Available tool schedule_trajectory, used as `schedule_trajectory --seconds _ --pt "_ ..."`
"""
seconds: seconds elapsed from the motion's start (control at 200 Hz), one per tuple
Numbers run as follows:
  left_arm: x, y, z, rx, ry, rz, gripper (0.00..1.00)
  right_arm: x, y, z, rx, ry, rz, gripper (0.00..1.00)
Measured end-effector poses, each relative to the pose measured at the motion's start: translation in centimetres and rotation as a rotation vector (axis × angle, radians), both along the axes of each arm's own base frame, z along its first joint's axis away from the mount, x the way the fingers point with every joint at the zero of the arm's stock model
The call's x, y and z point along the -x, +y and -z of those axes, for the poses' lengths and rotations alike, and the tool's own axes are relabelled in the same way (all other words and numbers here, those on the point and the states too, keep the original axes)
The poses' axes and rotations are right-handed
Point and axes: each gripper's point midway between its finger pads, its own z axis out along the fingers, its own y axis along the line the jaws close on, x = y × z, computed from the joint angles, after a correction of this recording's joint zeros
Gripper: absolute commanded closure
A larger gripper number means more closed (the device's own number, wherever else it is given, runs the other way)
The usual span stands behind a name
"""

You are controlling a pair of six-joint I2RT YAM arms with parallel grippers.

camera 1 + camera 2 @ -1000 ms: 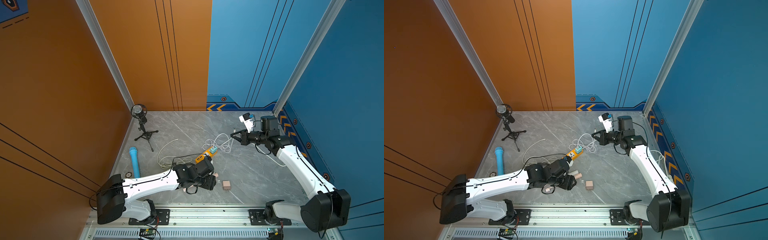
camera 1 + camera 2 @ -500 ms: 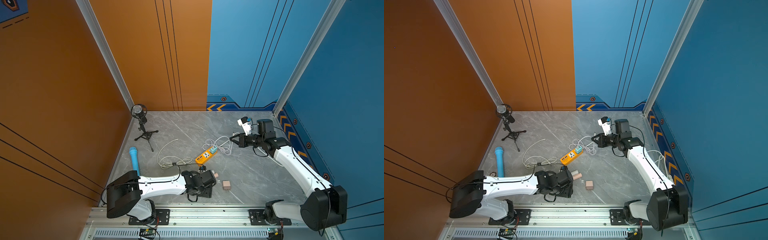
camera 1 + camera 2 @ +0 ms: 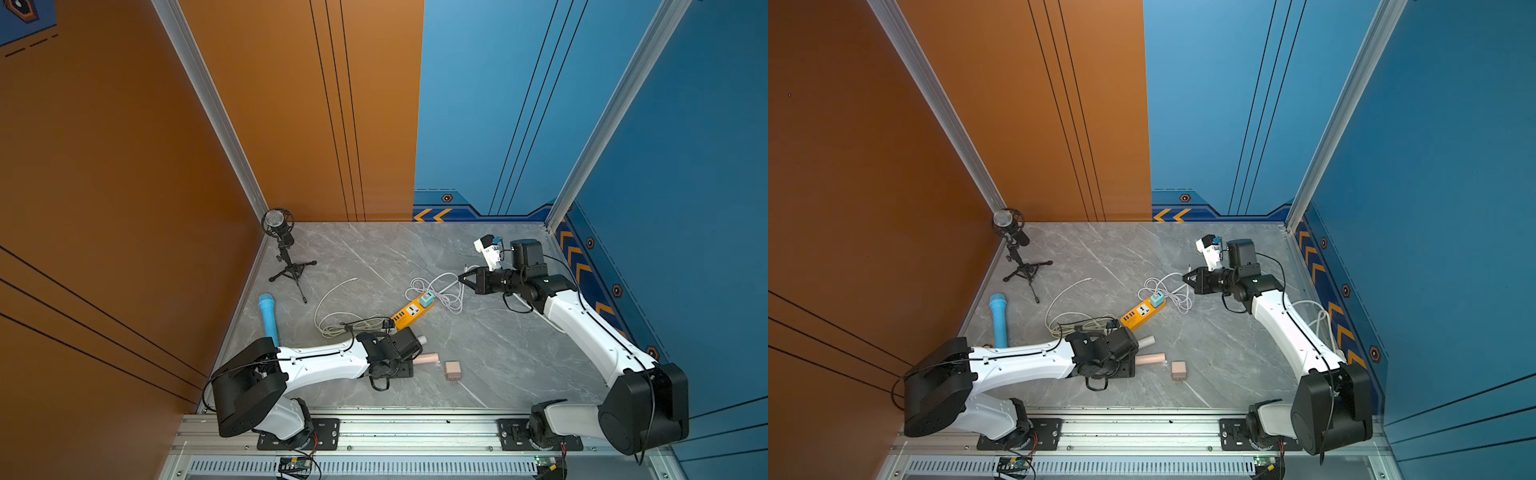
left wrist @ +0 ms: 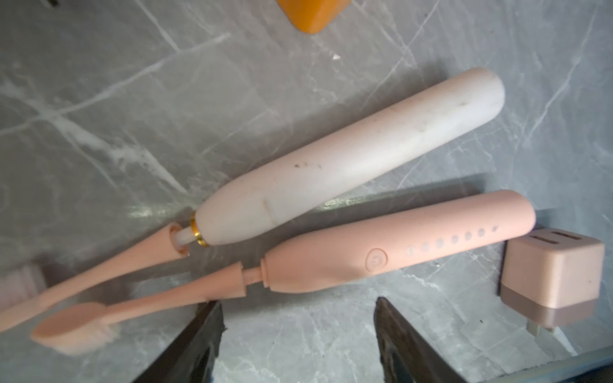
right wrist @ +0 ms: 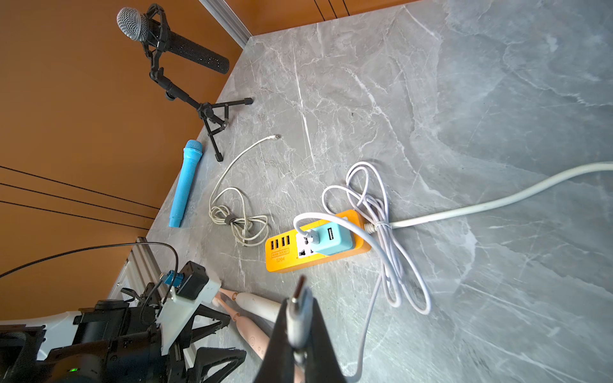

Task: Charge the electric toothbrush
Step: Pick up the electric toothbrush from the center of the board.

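Jaws of the left gripper (image 4: 297, 302) stand apart, empty, over the pink electric toothbrush (image 4: 398, 252), which lies flat on the grey marble table (image 4: 99, 132), base toward a pink cube adapter (image 4: 550, 275). The right gripper (image 5: 300, 303) clamps a white USB-C plug (image 5: 299, 320). The left arm (image 3: 324, 363) has swung its elbow inward since a second ago.

Orange power strip (image 5: 282, 262): "S204", line above unreadable. Pink toothbrush (image 4: 398, 252) button: power symbol.

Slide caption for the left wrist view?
Open left gripper near a pink electric toothbrush, a paler toothbrush and a pink wall charger.
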Motion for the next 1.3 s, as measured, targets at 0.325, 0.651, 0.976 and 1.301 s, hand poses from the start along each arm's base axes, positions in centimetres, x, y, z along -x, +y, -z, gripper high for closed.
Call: schedule_trajectory --seconds 0.325,0.651,0.976,1.301 --pt "-0.5 0.4 0.2 0.006 -0.002 -0.129 0.23 -0.4 0.1 1.0 0.000 0.023 0.001 1.00" --pt "-0.4 -1.4 -1.1 0.112 0.037 -0.330 0.22 -0.3 0.2 2.4 -0.015 0.085 0.019 1.00" --pt "0.9 -4.3 0.1 0.155 0.133 -0.541 0.22 -0.3 0.2 2.8 -0.034 0.114 0.042 1.00" --pt "-0.7 -6.8 -1.3 0.219 0.114 -0.687 0.22 -0.7 -0.6 3.1 -0.048 0.128 0.078 1.00"
